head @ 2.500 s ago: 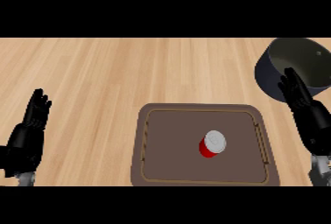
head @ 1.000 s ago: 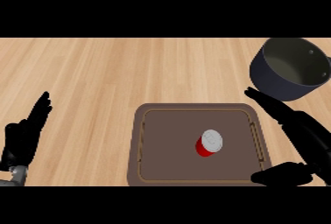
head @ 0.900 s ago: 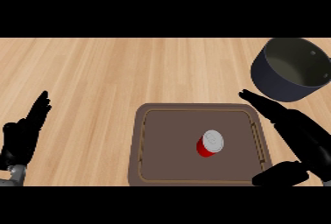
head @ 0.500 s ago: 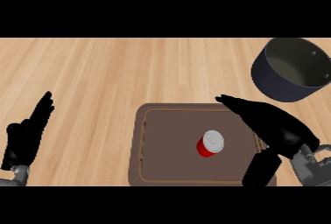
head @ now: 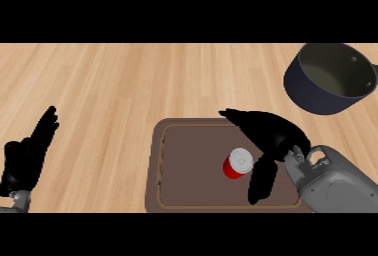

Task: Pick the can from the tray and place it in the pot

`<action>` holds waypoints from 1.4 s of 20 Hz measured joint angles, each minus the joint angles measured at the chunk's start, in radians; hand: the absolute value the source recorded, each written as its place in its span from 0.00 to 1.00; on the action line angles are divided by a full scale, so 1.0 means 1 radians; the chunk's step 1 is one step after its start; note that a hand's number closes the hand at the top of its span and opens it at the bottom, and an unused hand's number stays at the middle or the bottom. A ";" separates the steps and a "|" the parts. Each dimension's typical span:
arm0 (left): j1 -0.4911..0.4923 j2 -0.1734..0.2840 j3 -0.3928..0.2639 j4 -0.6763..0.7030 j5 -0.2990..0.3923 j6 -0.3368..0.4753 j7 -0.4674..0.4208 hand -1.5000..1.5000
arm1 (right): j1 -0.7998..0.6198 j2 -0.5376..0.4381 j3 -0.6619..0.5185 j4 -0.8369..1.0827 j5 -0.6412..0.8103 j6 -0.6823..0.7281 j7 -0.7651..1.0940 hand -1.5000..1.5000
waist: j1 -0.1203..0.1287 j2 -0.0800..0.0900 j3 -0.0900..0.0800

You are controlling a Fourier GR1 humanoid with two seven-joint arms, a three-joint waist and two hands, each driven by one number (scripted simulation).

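Head view: a red can [head: 238,163] with a pale top stands upright inside the brown tray [head: 188,175] on the wooden table [head: 125,85]. The right hand [head: 269,135] hangs over the tray just beside the can on its right, fingers spread and thumb pointing down, nothing held. The dark pot [head: 332,77] sits on the table, close to the tray's far right corner, at the upper right. The left hand [head: 28,155] rests open at the left edge, fingers up.
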 measured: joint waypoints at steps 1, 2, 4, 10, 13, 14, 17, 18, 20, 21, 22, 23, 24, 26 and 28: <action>-0.003 -0.004 0.001 0.004 -0.005 0.001 0.001 0.50 | -0.002 0.005 0.010 0.002 0.004 0.001 0.008 0.00 | -0.003 0.000 0.000; 0.006 -0.007 0.004 0.003 -0.007 -0.002 -0.007 0.50 | -0.007 0.011 0.018 0.013 0.010 0.003 0.012 0.00 | -0.003 -0.001 0.000; 0.014 -0.011 0.002 -0.014 -0.019 0.000 0.002 0.50 | -0.020 0.031 0.031 0.052 0.031 0.010 0.007 0.00 | -0.003 -0.001 0.000; 0.016 -0.027 0.018 -0.016 -0.036 -0.009 0.004 0.50 | -0.041 0.089 0.062 0.143 0.071 0.028 0.004 0.00 | -0.005 0.000 0.000; 0.023 -0.032 0.028 -0.025 -0.044 -0.018 0.010 0.50 | -0.019 0.107 0.068 0.147 0.093 0.031 0.009 0.00 | -0.009 -0.001 0.001; 0.027 -0.032 0.034 -0.029 -0.046 -0.021 0.011 0.50 | -0.018 0.111 0.067 0.161 0.102 0.036 0.002 0.00 | -0.008 -0.001 0.001; 0.024 -0.043 0.045 -0.015 -0.057 -0.028 0.001 0.50 | -0.022 0.129 0.064 0.198 0.125 0.050 -0.007 0.00 | -0.009 0.000 0.001; 0.021 -0.049 0.049 -0.007 -0.061 -0.031 -0.001 0.50 | -0.013 0.132 0.065 0.205 0.142 0.053 -0.014 0.00 | -0.010 0.000 0.001; 0.028 -0.054 0.055 -0.011 -0.067 -0.038 0.002 0.50 | 0.009 0.141 0.068 0.202 0.172 0.054 -0.017 0.00 | -0.011 -0.001 0.001; 0.023 -0.059 0.055 -0.013 -0.073 -0.039 0.009 0.50 | 0.018 0.152 0.071 0.201 0.182 0.053 -0.013 0.00 | -0.011 -0.001 0.001; 0.021 -0.058 0.065 -0.016 -0.076 -0.041 0.012 0.50 | 0.024 0.155 0.065 0.203 0.194 0.058 -0.019 0.00 | -0.011 -0.001 0.001; 0.025 -0.062 0.070 -0.016 -0.078 -0.046 0.009 0.50 | 0.033 0.158 0.060 0.202 0.205 0.063 -0.024 0.00 | -0.011 -0.001 0.001; 0.023 -0.070 0.066 -0.026 -0.087 -0.043 0.022 0.50 | 0.028 0.169 0.051 0.211 0.209 0.067 -0.023 0.00 | -0.011 -0.001 0.001; 0.026 -0.084 0.069 -0.021 -0.101 -0.046 0.014 0.50 | 0.038 0.174 0.036 0.223 0.231 0.080 -0.040 0.00 | -0.011 -0.001 0.001; 0.034 -0.087 0.080 -0.026 -0.101 -0.061 0.009 0.50 | 0.054 0.190 0.034 0.235 0.258 0.083 -0.050 0.00 | -0.010 -0.003 0.000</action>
